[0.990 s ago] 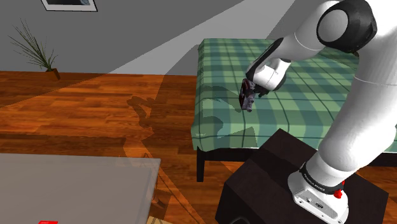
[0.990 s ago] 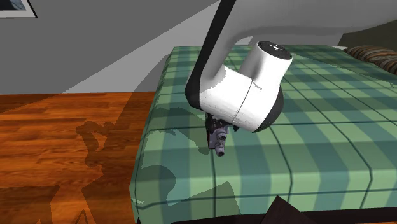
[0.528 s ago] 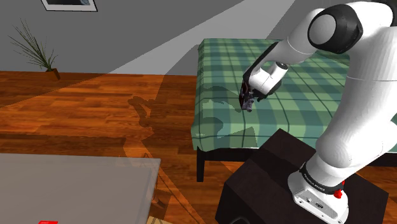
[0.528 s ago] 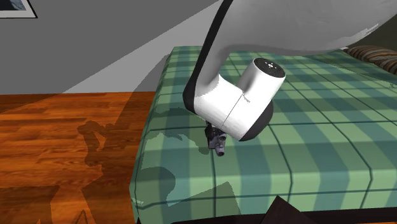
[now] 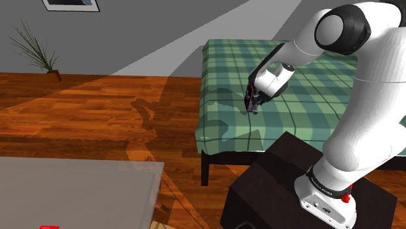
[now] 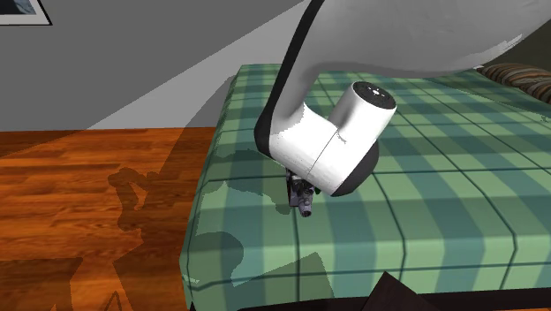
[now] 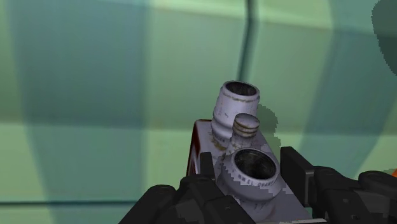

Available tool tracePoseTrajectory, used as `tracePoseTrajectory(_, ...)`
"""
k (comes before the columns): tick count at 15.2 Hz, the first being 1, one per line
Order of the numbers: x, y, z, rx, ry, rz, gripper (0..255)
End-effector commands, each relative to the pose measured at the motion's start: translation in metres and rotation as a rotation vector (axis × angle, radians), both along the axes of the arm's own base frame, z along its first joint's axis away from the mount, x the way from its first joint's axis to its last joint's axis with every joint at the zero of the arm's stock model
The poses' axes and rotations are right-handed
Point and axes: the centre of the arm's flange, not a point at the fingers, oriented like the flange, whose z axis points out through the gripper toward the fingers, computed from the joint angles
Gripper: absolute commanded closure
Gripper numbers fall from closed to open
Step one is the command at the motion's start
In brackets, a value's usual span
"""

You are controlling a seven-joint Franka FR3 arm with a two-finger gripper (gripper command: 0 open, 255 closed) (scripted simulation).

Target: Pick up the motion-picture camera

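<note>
The motion-picture camera [image 7: 236,107] is a small grey body with several silver lens barrels, resting on the green plaid bed [image 5: 312,84]. My gripper [image 7: 249,160] reaches down over it and is shut on it, with a black finger [image 7: 294,167] pressed against each side of the body. In the shoulder view the camera [image 5: 254,106] sits under the gripper [image 5: 252,100] near the bed's left edge. In the second exterior view the camera [image 6: 304,201] pokes out below the white wrist, and the gripper [image 6: 298,186] is mostly hidden behind it.
The bed [image 6: 441,203] stands on a wooden floor [image 5: 97,110]. A striped pillow [image 6: 521,78] lies at its far right corner. A grey table [image 5: 71,188] fills the shoulder view's lower left, a potted plant [image 5: 36,49] stands by the wall, and the dark stand [image 5: 280,188] is in front of the bed.
The arm came down a little onto the camera, then held still. The fingers have closed in against the camera's sides.
</note>
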Motion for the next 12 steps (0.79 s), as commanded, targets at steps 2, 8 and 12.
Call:
tracePoseTrajectory(2, 0.0, 0.0, -0.001, 0.0, 0.001, 0.001, 255)
tracePoseTrajectory(8, 0.0, 0.0, 0.031, 0.0, 0.001, 0.001, 255)
tracePoseTrajectory(12, 0.0, 0.0, 0.052, 0.0, 0.001, 0.001, 255)
